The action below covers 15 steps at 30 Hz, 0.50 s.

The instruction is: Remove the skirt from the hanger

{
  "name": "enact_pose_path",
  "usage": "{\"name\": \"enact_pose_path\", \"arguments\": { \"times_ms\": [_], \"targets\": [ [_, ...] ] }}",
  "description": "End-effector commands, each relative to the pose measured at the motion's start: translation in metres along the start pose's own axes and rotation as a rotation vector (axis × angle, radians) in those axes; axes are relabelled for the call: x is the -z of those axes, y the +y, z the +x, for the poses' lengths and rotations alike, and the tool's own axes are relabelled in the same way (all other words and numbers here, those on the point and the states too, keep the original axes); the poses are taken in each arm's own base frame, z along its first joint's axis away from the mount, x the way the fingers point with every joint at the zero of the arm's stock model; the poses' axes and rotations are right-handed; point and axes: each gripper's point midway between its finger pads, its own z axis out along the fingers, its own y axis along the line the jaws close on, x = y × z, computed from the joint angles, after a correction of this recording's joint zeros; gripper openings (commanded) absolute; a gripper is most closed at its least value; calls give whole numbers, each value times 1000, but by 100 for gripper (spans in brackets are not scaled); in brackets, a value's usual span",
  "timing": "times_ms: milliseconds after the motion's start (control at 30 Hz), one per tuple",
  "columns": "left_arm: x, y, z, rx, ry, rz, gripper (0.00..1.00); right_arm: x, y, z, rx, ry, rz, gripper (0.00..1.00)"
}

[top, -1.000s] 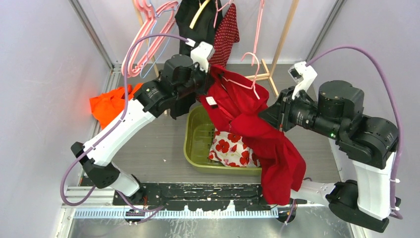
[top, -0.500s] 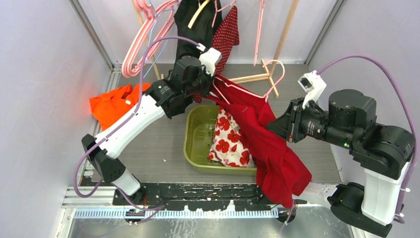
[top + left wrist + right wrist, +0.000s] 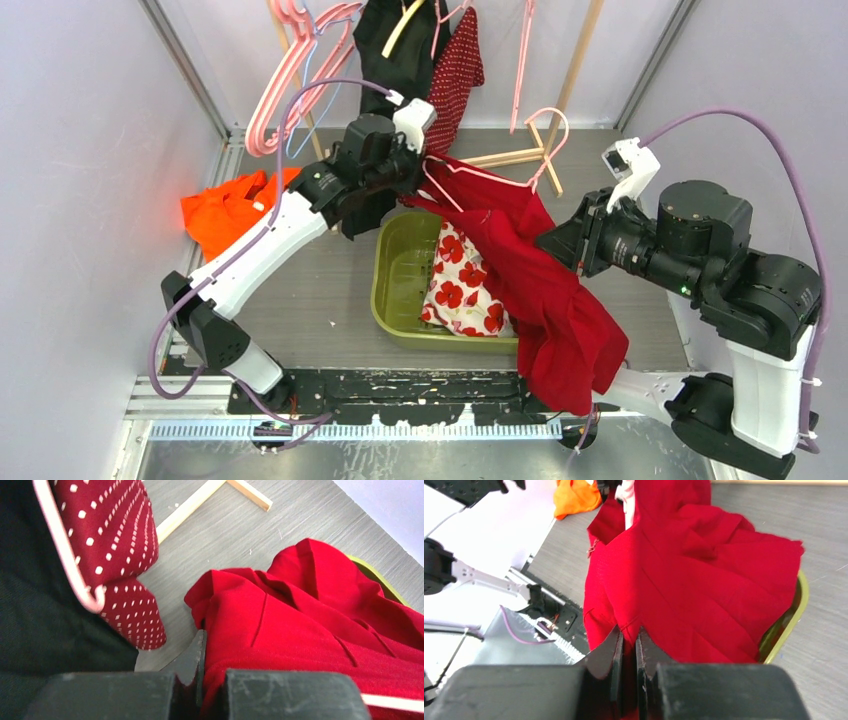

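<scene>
Skirt (image 3: 545,295): red cloth, draped from above the basket's far rim, across its right side and down past its near right corner; not yet freed from the hanger.
Basket (image 3: 392,300): green tub (taken here as the landmark), with a floral garment lying inside.
Hanger (image 3: 478,172): thin pink wire, held above the basket's far rim, its hook pointed away from the basket.
Right gripper (image 3: 629,645): beside the basket's right side, jaws pressed together on a fold of skirt.
Left gripper (image 3: 200,680): above the basket's far left corner, jaws drawn nearly together at the hanger's end, with waist cloth bunched against them.
Handling: the skirt is judged light, limp and easily slid. It is best taken at the waistband beside the wire, since a pull lower down would only be absorbed by the fabric.
</scene>
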Motion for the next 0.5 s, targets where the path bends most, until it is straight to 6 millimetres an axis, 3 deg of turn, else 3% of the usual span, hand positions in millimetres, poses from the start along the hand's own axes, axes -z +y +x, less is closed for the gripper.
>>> {"name": "enact_pose_path", "arguments": {
  "times_ms": [0, 233, 467],
  "targets": [
    [29, 42, -14, 70, -69, -152, 0, 22, -2, -58, 64, -308, 11, 1],
    [46, 40, -6, 101, -68, -154, 0, -2, -24, -115, 100, -587, 173, 1],
    [65, 47, -5, 102, -83, -197, 0, -24, -37, -124, 134, -616, 261, 1]
  ]
}}
